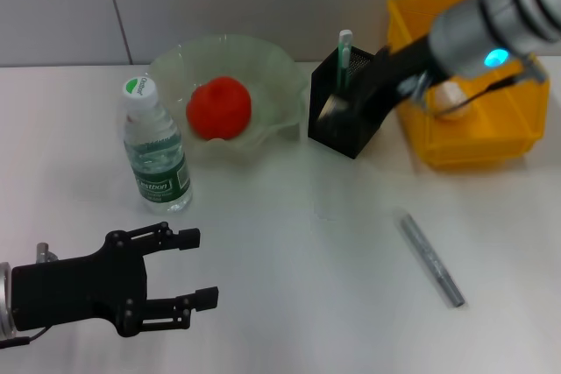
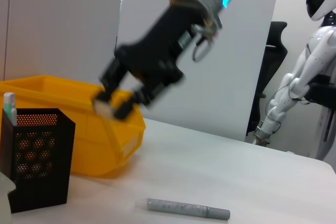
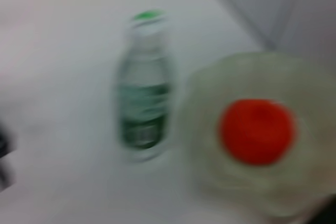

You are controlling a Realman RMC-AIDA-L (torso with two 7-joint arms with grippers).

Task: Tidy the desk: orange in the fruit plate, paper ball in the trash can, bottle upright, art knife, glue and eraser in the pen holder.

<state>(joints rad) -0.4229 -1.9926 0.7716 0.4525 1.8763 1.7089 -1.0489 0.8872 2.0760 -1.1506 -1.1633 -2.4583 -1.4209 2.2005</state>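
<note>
Head view shows the right gripper (image 1: pixel 337 111) pinching a small white eraser (image 1: pixel 331 108) above the pen holder (image 1: pixel 346 107), far right. Released off-centre, it could bounce outside. Left gripper (image 1: pixel 197 267) rests spread, near left.

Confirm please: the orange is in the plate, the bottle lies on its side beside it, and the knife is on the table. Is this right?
One thing is wrong: the bottle does not lie on its side. It stands upright beside the plate, cap up, as the head view shows. The orange is in the plate, and the knife is on the table.
</note>
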